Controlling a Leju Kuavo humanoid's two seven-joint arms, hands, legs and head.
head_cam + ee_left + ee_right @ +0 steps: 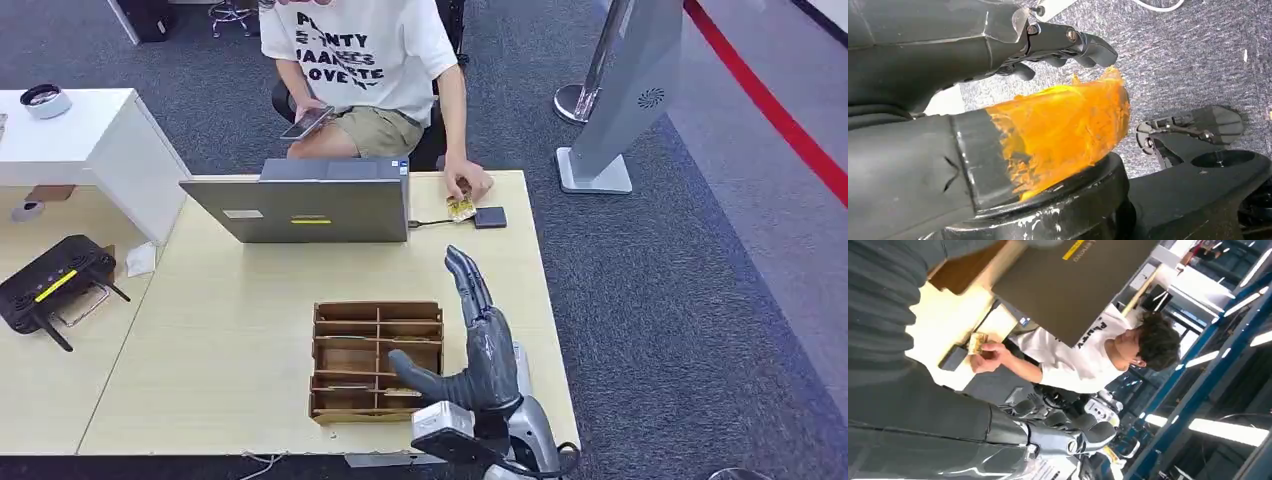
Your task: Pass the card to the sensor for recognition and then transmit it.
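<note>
Pale wood-grain tabletop [250,330] carries everything here. At its twelve o'clock edge stands the open grey laptop [310,208]; a seated person in a white printed T-shirt [355,50] sits behind it. Nearer the robot, at about six o'clock, lies the brown wooden compartment organizer [375,360]. Just beside it at three o'clock rises the right hand [478,350], fingers extended and apart, thumb out toward the organizer, holding nothing. From that hand, at twelve o'clock and well apart, the small yellowish card [460,208] sits under the person's hand [468,185], touching the small dark square sensor [490,217]. The left hand [1068,42] hangs over grey carpet, fingers open; whether it holds anything I cannot tell.
</note>
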